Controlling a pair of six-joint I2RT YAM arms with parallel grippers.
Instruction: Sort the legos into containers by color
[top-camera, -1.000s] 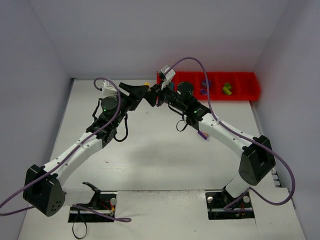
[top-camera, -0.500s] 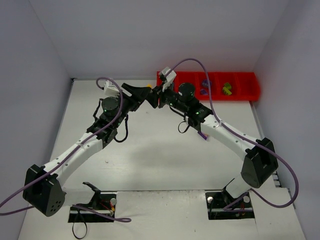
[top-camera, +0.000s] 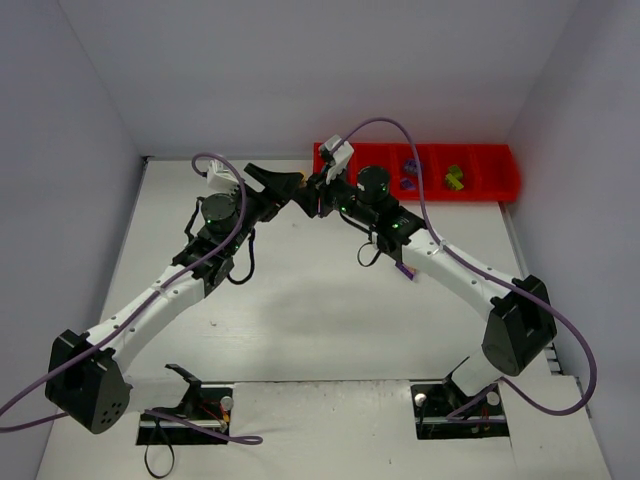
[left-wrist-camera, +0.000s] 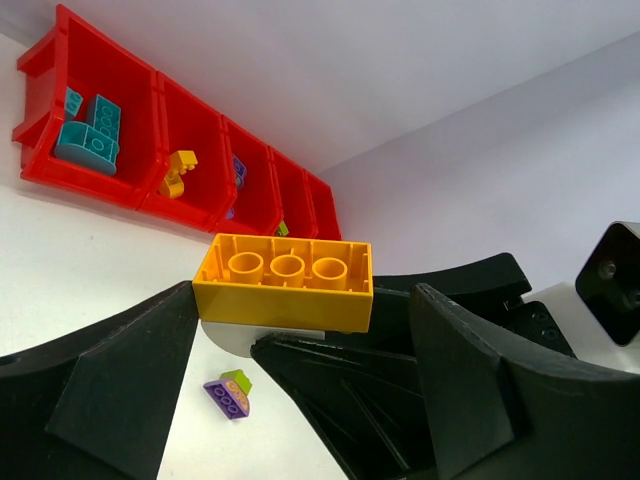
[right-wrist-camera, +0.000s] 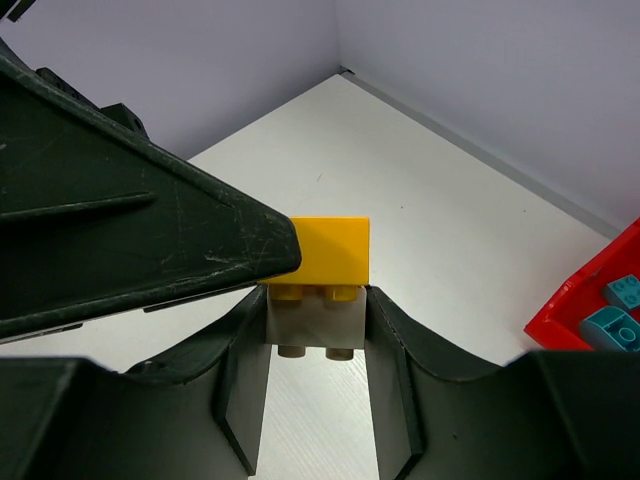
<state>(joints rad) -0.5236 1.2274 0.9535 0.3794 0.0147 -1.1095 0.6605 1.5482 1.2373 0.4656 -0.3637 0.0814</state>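
Observation:
A yellow lego (left-wrist-camera: 285, 280) pressed onto a grey lego (right-wrist-camera: 315, 322) hangs in the air between both grippers. My right gripper (right-wrist-camera: 315, 310) is shut on the grey lego. My left gripper (left-wrist-camera: 305, 295) is open around the yellow lego, with a gap at its right finger (left-wrist-camera: 500, 380). In the top view the two grippers meet tip to tip, left gripper (top-camera: 285, 182) and right gripper (top-camera: 312, 192), by the left end of the red containers (top-camera: 480, 192). The containers (left-wrist-camera: 60, 185) hold teal legos (left-wrist-camera: 90, 135), a yellow one (left-wrist-camera: 178, 170), purple (top-camera: 408, 175) and green (top-camera: 455, 178).
A small purple-and-green lego stack (left-wrist-camera: 228, 392) lies on the white table under the right arm, where the top view shows the purple-and-green stack (top-camera: 405, 270). Grey walls close in the table at the back and sides. The right arm's purple cable loops over the tray.
My left gripper's jaws have spread apart and let go of the yellow lego. The right gripper keeps its grip, and both arms have hardly moved.

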